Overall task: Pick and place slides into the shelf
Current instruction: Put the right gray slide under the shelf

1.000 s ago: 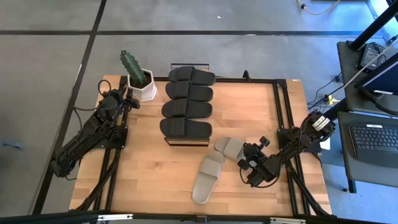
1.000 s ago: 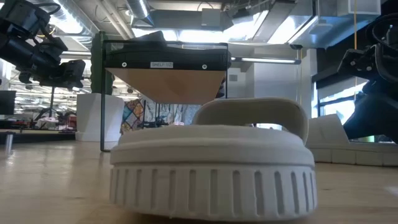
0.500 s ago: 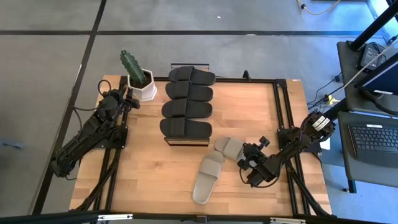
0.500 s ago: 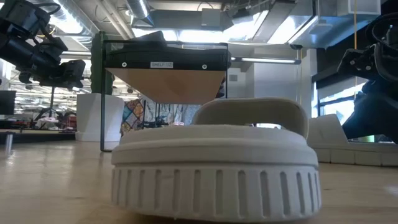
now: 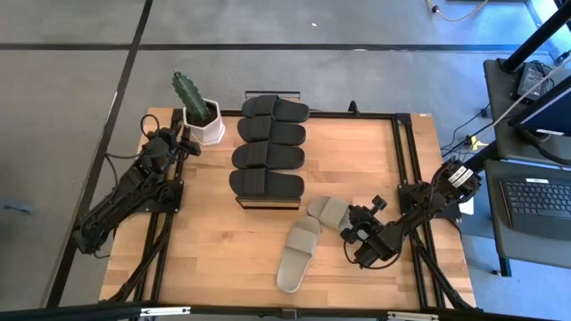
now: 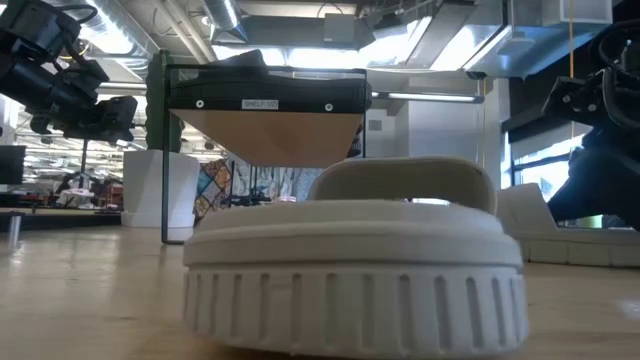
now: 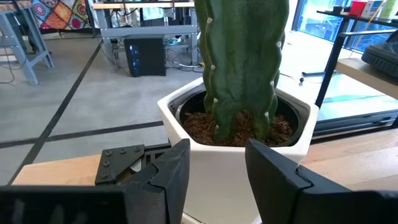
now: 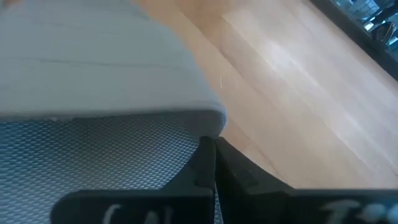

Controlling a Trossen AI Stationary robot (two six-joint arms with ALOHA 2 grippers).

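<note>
I've got the right gripper [image 5: 351,234] low on the light wooden surface [image 5: 214,254], at one light grey-beige wide-strap slide [image 5: 331,212]. From the right wrist camera the jaws are pinched tight together on the edge of that sandal's strap, so I read that as a grip on it. Its partner, the second grey-beige slide [image 5: 297,254], lies just beside it, angled toward the front edge, and it fills the low camera [image 6: 355,265] with its ribbed sole.

Over on the low box shelf with the dark frame [image 5: 268,201], four black slip-on slides [image 5: 268,147] sit in a row on the top, side by side. The low camera shows the shelf's dark frame [image 6: 160,150] standing behind the beige sandal.

My left gripper [image 5: 189,143] waits at the back left corner, right up against the white hexagonal pot [image 5: 208,129] holding a green cactus [image 5: 189,94]. The left wrist camera shows its jaws parted, with the pot [image 7: 242,165] between them.
</note>
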